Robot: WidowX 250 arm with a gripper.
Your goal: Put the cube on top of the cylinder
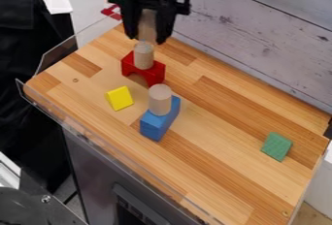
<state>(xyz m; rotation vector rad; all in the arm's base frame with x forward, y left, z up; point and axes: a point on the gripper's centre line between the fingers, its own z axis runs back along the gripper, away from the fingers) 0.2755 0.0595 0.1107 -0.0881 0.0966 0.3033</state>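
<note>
gripper: clamped on wood block, over cylinder; contact between them unclear. cylinder: upright on red arch. second cylinder: upright on blue block. yellow block: beside blue block. green block: at right.

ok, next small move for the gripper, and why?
Probably ease down slightly: the gripper holds the pale wooden block apparently right over the cylinder on the red arch; whether they touch, I can't tell.
</note>
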